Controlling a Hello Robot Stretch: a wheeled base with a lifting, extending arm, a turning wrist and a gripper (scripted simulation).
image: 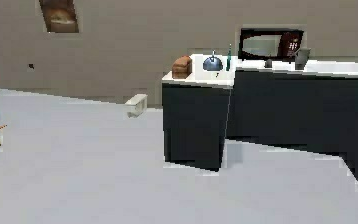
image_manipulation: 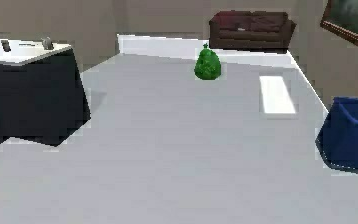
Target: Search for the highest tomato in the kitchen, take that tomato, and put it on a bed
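- Dark counter [image: 197,120] in the forward view: brown loaf-ish lump [image: 182,66], bluish round thing [image: 213,65], microwave [image: 272,45]. Where the tomato is, can't tell.
- Tomato's probably light, soft, bruisable; grab its middle gently.
- Arm side view adds green blob [image_manipulation: 208,65], brown sofa [image_manipulation: 250,30], blue bin [image_manipulation: 349,130].
- State of the gripper: can't tell.
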